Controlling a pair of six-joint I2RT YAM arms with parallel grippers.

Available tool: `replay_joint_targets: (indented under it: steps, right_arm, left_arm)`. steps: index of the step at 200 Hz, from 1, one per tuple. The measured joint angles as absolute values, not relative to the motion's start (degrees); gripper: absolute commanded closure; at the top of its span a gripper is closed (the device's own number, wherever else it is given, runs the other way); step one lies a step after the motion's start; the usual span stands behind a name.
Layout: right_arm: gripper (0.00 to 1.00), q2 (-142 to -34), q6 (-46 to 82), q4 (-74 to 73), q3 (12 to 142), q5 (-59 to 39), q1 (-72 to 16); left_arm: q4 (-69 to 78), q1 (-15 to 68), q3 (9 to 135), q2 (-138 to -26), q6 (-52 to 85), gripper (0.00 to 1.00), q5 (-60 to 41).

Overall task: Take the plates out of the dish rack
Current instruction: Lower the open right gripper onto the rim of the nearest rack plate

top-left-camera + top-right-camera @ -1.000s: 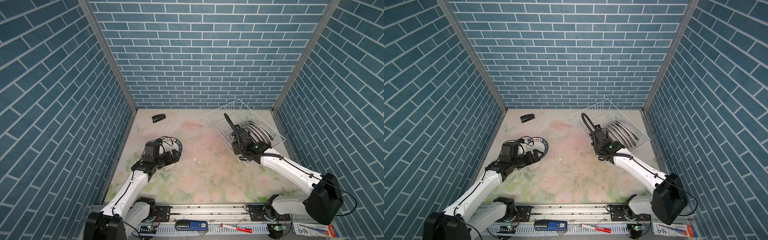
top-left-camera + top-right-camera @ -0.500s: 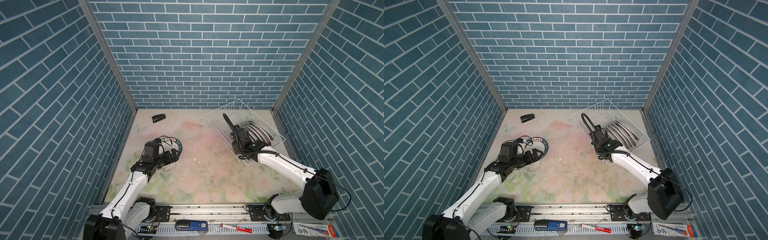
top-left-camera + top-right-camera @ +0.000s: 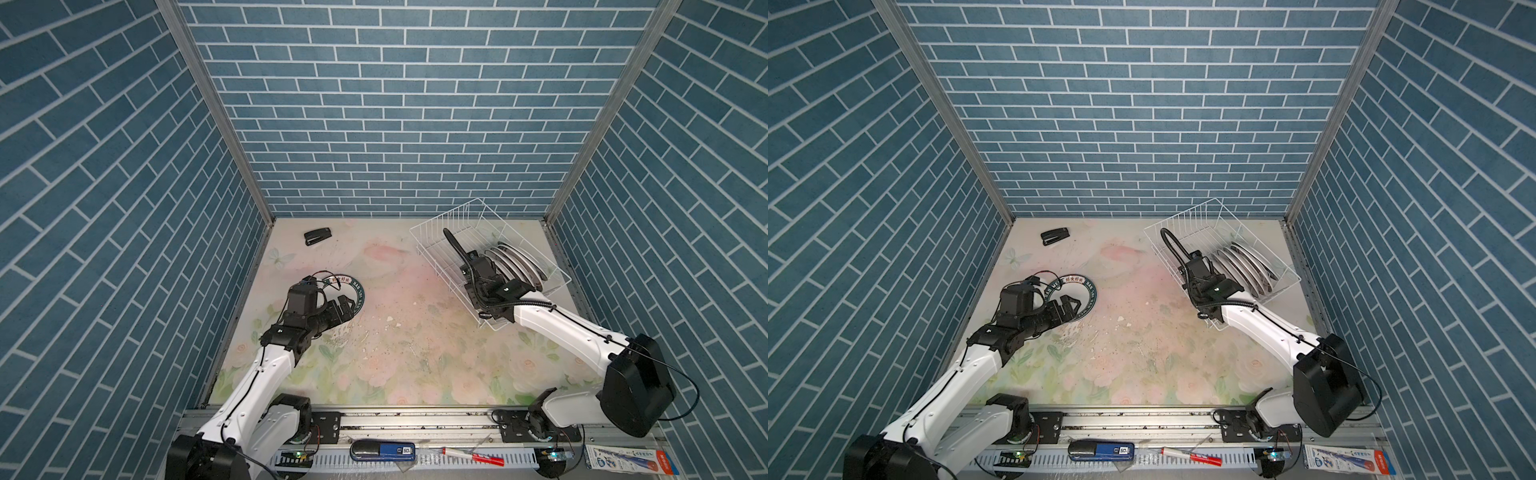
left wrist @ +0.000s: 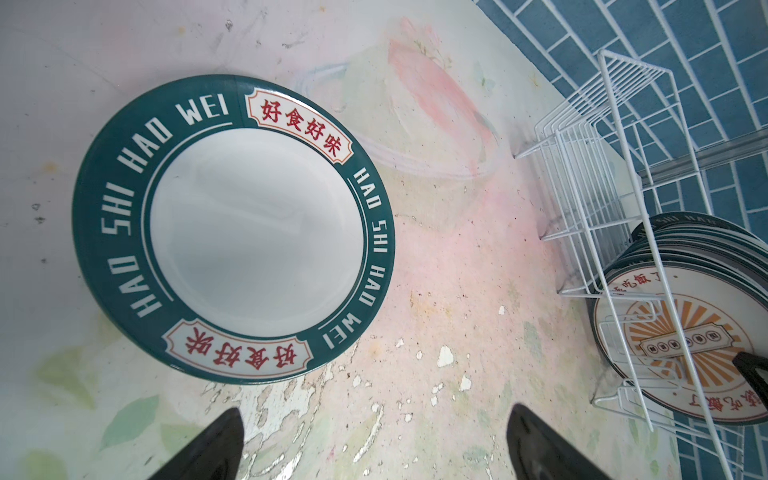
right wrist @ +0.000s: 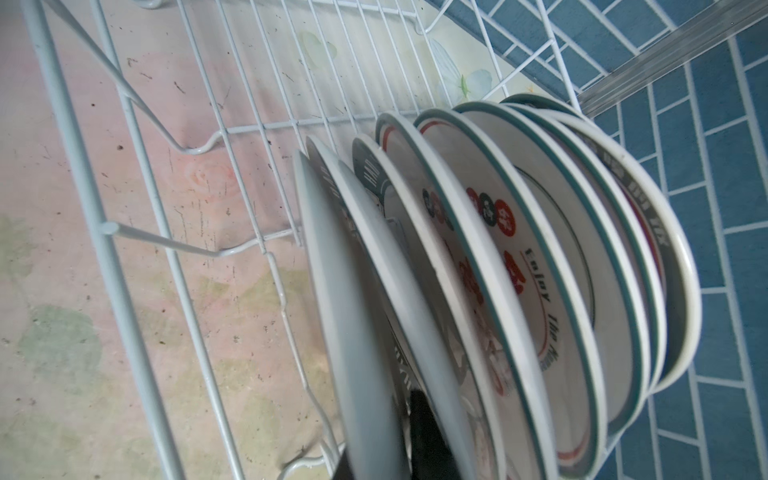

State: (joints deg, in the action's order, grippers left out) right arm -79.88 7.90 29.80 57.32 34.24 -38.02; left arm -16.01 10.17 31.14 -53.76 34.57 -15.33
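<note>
Right tool (image 5: 380,453) pinched on nearest plate (image 5: 332,291), one of about eight upright in dish rack (image 5: 104,228), back-right on worktop (image 3: 407,332); one reads "Enjoy The". Left tool (image 4: 374,409) wide open by one flat plate (image 4: 249,232): "HAO SHI HAO WEI", 好食好味.

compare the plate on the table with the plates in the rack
The table plate lies flat, face up; the rack plates stand on edge, leaning together. The table plate is alone; the rack plates are packed at one end of the rack. The table plate sits free before the open left gripper; the right gripper pinches the front rack plate's rim. All are round and shallow.
</note>
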Motion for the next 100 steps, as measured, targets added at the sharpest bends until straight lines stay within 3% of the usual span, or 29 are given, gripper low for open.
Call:
replay_joint_targets:
  steps: [52, 100]
  right_arm:
    - [0.96, -79.9, 4.2, 30.5, 57.3, 35.3, -38.7]
    - [0.99, -79.9, 2.0, 30.5, 57.3, 36.0, -39.8]
  left_arm:
    - [-13.8, 10.2, 29.9, -54.2, 35.6, 0.01, -15.5]
    - [-13.5, 10.2, 29.6, -52.8, 34.8, 0.01, -13.4]
